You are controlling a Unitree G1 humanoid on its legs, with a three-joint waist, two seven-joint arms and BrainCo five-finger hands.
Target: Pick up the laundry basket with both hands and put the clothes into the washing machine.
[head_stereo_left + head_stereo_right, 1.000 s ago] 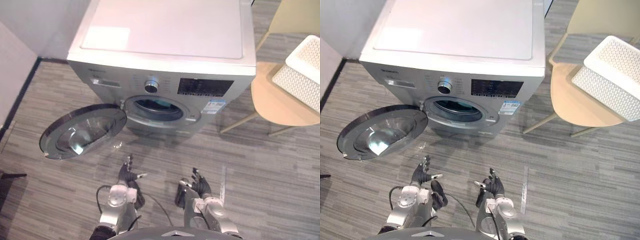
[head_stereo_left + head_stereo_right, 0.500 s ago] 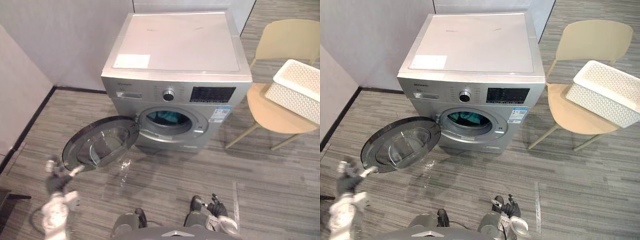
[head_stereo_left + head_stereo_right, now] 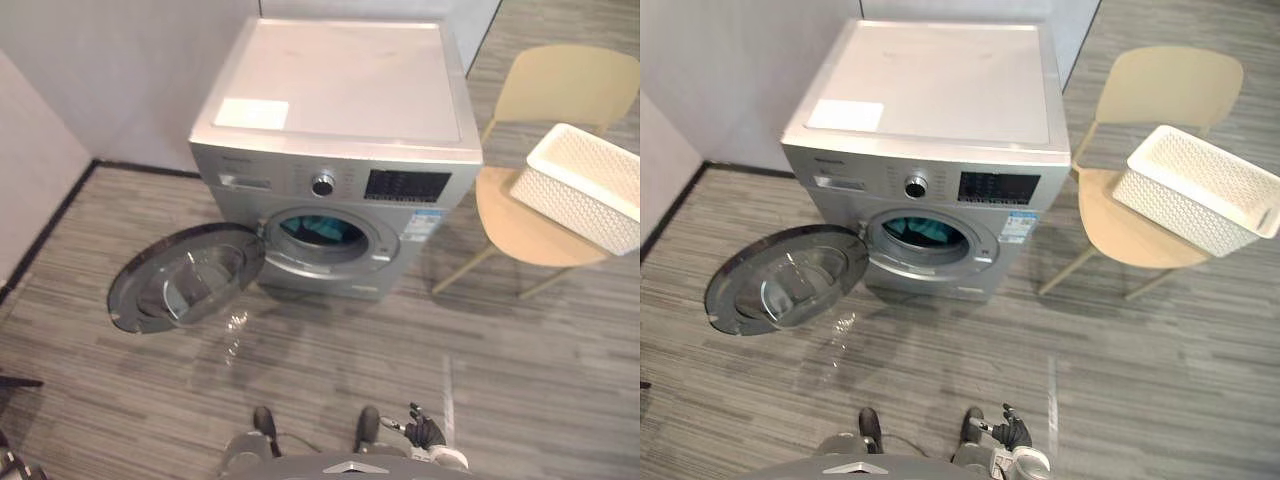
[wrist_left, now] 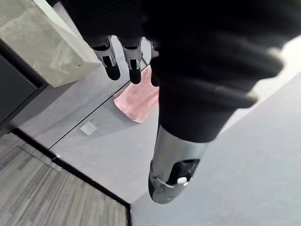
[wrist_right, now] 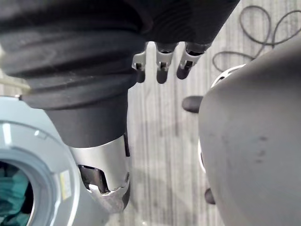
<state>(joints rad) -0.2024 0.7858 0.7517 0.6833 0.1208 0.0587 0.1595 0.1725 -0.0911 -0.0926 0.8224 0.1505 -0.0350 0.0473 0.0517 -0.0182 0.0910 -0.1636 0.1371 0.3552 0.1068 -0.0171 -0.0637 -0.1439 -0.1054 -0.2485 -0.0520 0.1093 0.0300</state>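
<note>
Washer (image 3: 340,110) at centre against the wall, round door (image 3: 185,278) swung wide open to its left, low over the floor (image 3: 330,360). Teal clothes (image 3: 318,229) inside the drum, seen through the opening.

White basket (image 3: 1195,190) on the seat of a tan chair (image 3: 1128,238) just right of the washer, slightly tilted, well apart from both hands.

Right hand (image 3: 1012,432) low at the near edge, over the floor and short of the washer. Fingers (image 5: 161,63) straight and slack, thumb (image 5: 110,188) apart, nothing held; drum opening with the teal clothes visible past the thumb.

Left hand (image 4: 133,61) off to the robot's left, towards a grey wall (image 4: 108,155). Fingers extended, thumb (image 4: 171,176) spread wide, nothing held. Pink cloth (image 4: 141,101) beyond the fingertips, against that wall.
</note>
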